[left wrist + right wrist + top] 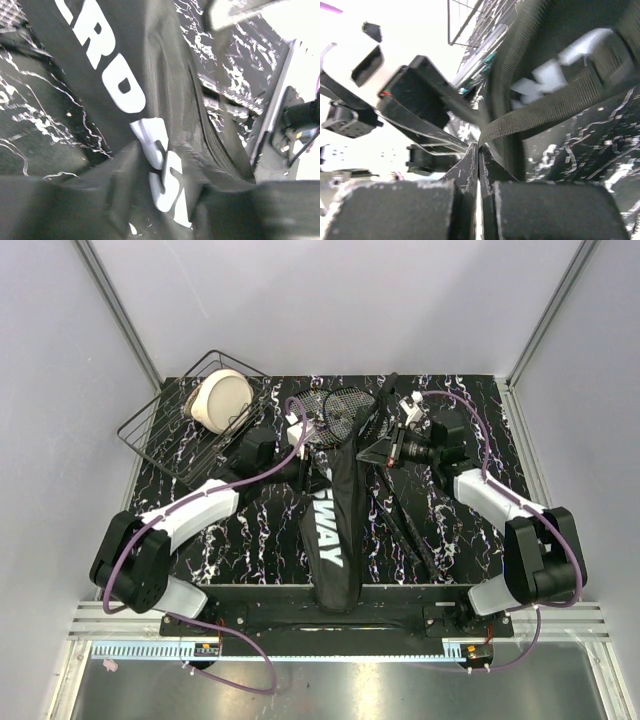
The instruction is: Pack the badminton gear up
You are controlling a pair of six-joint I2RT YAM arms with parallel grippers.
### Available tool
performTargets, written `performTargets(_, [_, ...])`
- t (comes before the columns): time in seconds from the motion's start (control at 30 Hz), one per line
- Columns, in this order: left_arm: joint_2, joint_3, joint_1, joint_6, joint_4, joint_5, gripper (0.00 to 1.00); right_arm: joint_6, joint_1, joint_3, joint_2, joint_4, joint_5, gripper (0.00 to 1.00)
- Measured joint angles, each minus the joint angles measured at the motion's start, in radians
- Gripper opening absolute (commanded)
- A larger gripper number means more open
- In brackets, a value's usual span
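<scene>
Bag (335,530) at middle of table (215,540), long axis running near edge to far, mouth toward far end, racket heads (335,410) lying loose outside it. Right gripper (479,150) pinched together on strap (545,112); left gripper (310,470) beside bag, jaws unreadable. Risk: tugging strap, slewing bag.

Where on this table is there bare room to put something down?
Bare tabletop shows between the left arm and the racket bag, and between the bag's strap and the right arm. The far middle is crowded: racket heads, both arms reaching in; the wire basket fills the far-left corner.
</scene>
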Motion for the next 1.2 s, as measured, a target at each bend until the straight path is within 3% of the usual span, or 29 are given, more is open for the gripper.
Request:
performTargets(0.27, [-0.015,0.032,0.007,-0.012,-0.054,-0.002,0.85,0.190,0.082,0.035,-0.116,-0.129,0.228,0.00])
performTargets(0.53, [-0.106,0.002,-0.039,-0.068,0.107,0.069,0.83,0.328,0.156,0.053,-0.162,-0.146,0.393,0.00])
performTargets(0.6, [-0.092,0.002,-0.059,-0.078,0.122,0.085,0.64,0.346,0.168,0.064,-0.151,-0.154,0.414,0.00])
performTargets(0.63, [-0.082,0.002,-0.067,-0.084,0.126,0.091,0.50,0.352,0.172,0.069,-0.143,-0.153,0.419,0.00])
performTargets(0.67, [-0.071,0.002,-0.072,-0.091,0.126,0.094,0.23,0.359,0.176,0.072,-0.138,-0.153,0.425,0.00])
performTargets(0.77, [-0.034,0.005,-0.064,-0.098,0.104,0.098,0.00,0.373,0.183,0.072,-0.136,-0.158,0.439,0.05])
performTargets(0.8, [-0.020,0.007,-0.058,-0.097,0.096,0.100,0.00,0.374,0.184,0.072,-0.136,-0.158,0.442,0.24])
performTargets(0.87, [0.000,0.008,-0.042,-0.116,0.096,0.106,0.00,0.360,0.186,0.072,-0.137,-0.178,0.448,0.44])
performTargets(0.9, [0.005,0.007,-0.034,-0.126,0.097,0.113,0.00,0.359,0.186,0.072,-0.137,-0.183,0.451,0.62])
performTargets(1.03, [0.007,0.001,-0.014,-0.190,0.160,0.137,0.00,0.261,0.186,0.053,-0.192,-0.290,0.485,0.78])
performTargets(1.13, [0.006,-0.017,-0.007,-0.238,0.219,0.153,0.00,0.192,0.182,-0.047,-0.313,-0.330,0.500,0.82])
performTargets(1.2, [0.004,-0.032,-0.005,-0.269,0.251,0.163,0.00,0.168,0.181,-0.138,-0.408,-0.338,0.508,0.78])
